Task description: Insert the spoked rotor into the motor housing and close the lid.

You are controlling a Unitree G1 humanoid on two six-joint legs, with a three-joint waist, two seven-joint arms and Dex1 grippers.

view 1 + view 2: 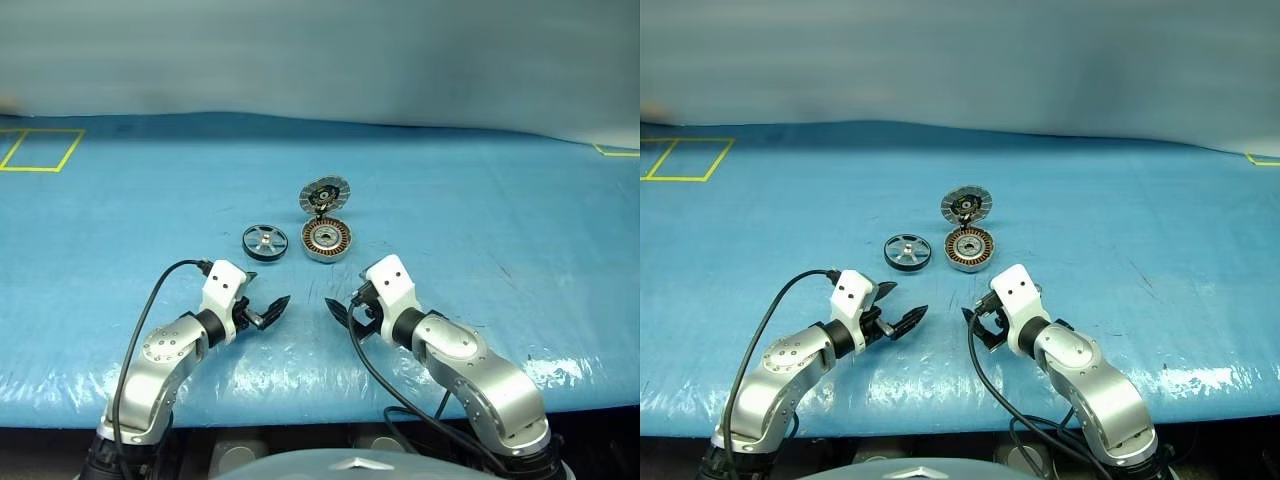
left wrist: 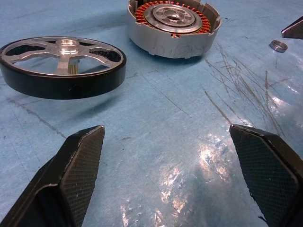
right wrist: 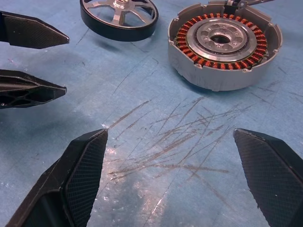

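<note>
Copper windings lie bare in the motor housing, whose lid stands tipped up behind it on its hinge. Just beside the housing, the spoked rotor rests flat on the blue desk. Left gripper and right gripper hover nearer, fingers spread and empty. Inserting and closing both remain.

Head views look down; both close wrist views share the motor housing.
</note>
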